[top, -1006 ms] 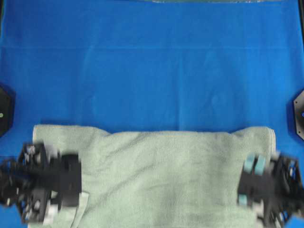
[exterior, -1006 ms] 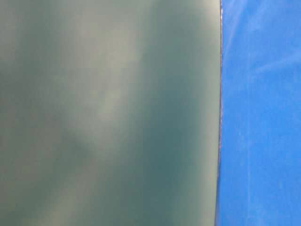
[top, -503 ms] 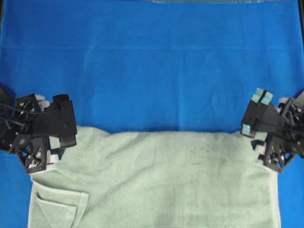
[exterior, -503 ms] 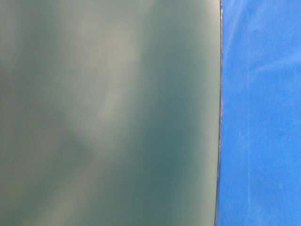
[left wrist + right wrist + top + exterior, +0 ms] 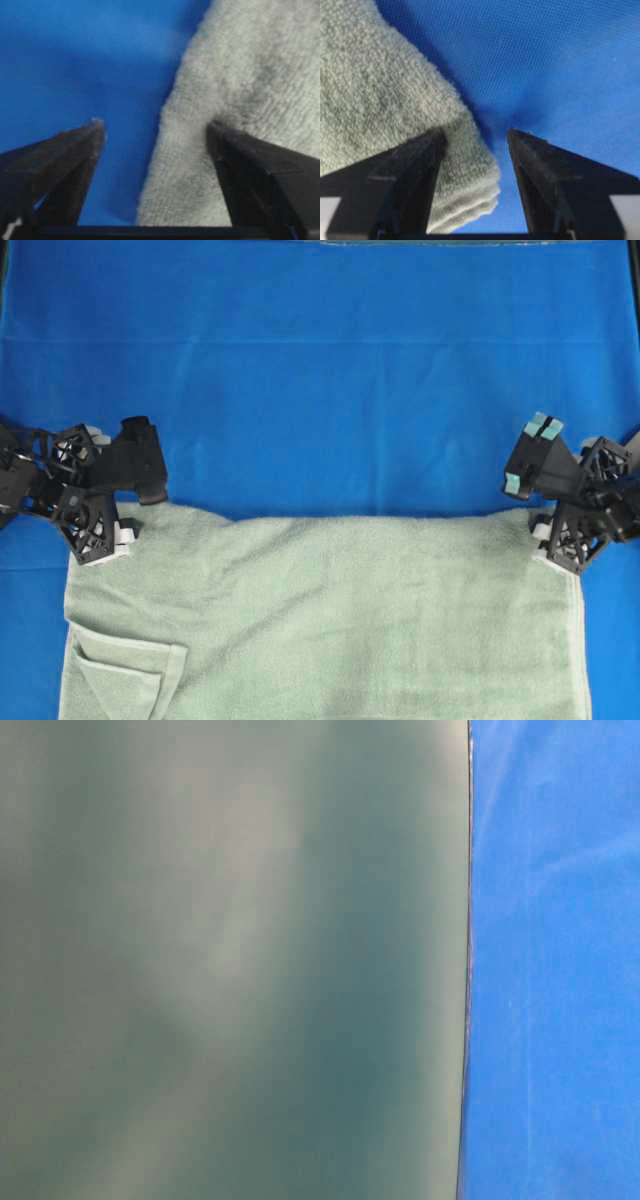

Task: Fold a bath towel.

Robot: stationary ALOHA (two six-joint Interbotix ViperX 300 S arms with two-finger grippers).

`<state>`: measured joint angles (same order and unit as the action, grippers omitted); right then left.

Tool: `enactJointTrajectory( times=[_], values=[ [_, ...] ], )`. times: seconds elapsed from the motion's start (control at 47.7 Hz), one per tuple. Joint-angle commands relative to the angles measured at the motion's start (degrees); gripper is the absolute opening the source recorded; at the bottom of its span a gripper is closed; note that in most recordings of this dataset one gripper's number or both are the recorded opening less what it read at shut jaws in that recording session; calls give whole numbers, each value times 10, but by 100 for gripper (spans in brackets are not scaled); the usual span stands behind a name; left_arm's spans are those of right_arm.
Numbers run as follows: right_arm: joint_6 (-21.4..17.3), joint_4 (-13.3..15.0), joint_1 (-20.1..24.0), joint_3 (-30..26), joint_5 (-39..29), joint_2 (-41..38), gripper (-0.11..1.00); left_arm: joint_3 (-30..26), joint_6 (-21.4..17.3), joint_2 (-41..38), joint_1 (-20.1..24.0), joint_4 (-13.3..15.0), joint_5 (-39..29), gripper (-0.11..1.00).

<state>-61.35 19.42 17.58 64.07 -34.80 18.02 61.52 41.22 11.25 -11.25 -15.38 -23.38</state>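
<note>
Both grippers stood wide, holding nothing: the left gripper [image 5: 155, 165] and right gripper [image 5: 476, 175] each straddled a bath towel [image 5: 330, 620] corner edge. Closing had to wait until all layers lay between the fingers.

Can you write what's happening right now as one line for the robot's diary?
towel: flat on blue cloth, near-left corner folded over | left pincer: open, straddling towel edge | right pincer: open at towel corner | fold: not yet started
</note>
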Motion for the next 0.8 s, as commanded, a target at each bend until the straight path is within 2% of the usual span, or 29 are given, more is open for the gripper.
enactJointTrajectory(
  times=[0.0, 0.126, 0.231, 0.294, 0.398, 0.482, 0.629, 0.776],
  values=[
    [1, 0, -1, 2, 10, -3, 58, 4, 3, -29, -2, 8, 31, 80],
    [2, 0, -2, 4, 16, -13, 57, -7, 3, -37, -2, 8, 27, 78],
    [4, 0, -1, 1, 23, -14, 53, -14, -2, -41, -3, 10, 26, 69],
    [3, -2, -1, 1, 33, -15, 40, -18, -3, -41, -3, 17, 23, 54],
    [4, -11, -2, 1, 51, -11, 11, -22, -4, -42, -6, 21, 14, 28],
    [4, -11, -1, 0, 54, -5, 8, -25, -4, -38, -9, 22, 2, 10],
    [4, -11, -1, -15, 26, 23, 8, -47, -4, -13, -9, 22, -54, 8],
    [7, -7, 1, -69, -69, 78, 8, -83, -8, 40, -9, 21, -142, 8]
  ],
)
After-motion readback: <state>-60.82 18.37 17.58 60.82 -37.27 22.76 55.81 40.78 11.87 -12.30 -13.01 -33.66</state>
